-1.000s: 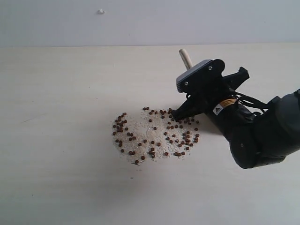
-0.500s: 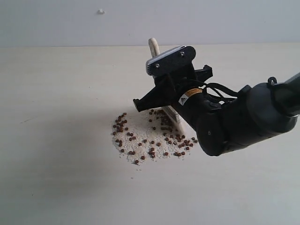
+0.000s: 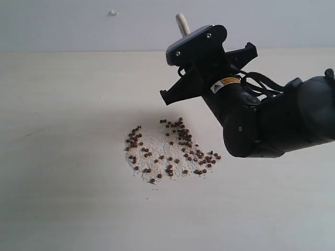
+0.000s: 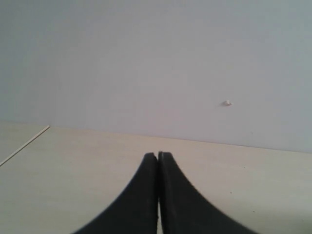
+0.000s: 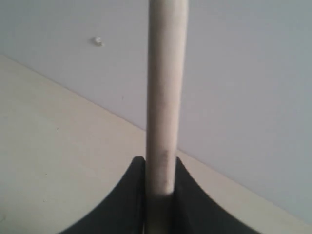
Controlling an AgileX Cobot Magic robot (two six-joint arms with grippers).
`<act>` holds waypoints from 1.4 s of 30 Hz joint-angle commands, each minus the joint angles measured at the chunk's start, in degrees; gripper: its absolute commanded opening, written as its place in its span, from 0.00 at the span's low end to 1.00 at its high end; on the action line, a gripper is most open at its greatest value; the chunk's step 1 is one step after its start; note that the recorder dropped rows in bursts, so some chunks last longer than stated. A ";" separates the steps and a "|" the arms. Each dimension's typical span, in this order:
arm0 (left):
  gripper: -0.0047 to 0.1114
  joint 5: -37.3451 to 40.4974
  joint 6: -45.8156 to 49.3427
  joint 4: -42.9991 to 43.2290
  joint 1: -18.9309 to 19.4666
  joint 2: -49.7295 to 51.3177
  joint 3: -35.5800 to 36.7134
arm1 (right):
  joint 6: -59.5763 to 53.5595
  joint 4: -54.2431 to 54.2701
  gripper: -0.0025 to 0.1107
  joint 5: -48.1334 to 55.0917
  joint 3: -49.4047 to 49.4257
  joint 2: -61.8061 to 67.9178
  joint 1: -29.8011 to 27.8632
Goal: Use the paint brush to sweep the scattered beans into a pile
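The right claw [image 5: 161,168] is clamped on the pale handle of the paint brush [image 3: 181,22], which runs up between its fingers, long axis near upright and a little tilted, rounded end uppermost. The left claw [image 4: 158,156] has its fingers pressed together on nothing. Ferrule and bristles are hidden behind the claw and arm (only the handle shows in either view), and below, apart from the brush, the beans [image 3: 172,149] lie loosely spread over whitish crumbs on the worktop [image 3: 68,104].

Reddish-brown beans [image 3: 184,137] speckle a whitish patch of crumbs [image 3: 156,142] on the pale cream table [image 3: 63,157]. The paint brush [image 5: 166,97] handle is pale wood. The right gripper [image 5: 160,168] is black; its small label [image 3: 226,83] looks yellow-orange and white.
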 commanded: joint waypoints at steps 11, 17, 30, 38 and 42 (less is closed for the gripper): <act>0.04 -0.08 0.20 0.23 -1.77 -0.34 0.05 | 15.82 -32.06 0.02 -3.41 -1.78 10.24 -8.65; 0.04 -0.08 0.20 0.23 -1.77 -0.34 0.05 | 29.80 -43.02 0.02 -0.55 -6.09 12.35 -8.51; 0.04 -0.08 0.20 0.23 -1.77 -0.34 0.05 | 32.31 -42.02 0.02 5.59 -7.72 5.32 -8.51; 0.04 -0.08 0.20 0.23 -1.77 -0.34 0.05 | -2.73 0.16 0.02 16.28 -6.21 -3.78 -8.51; 0.04 -0.08 0.20 0.23 -1.77 -0.34 0.05 | -14.78 17.58 0.02 10.65 -1.90 -5.27 -8.51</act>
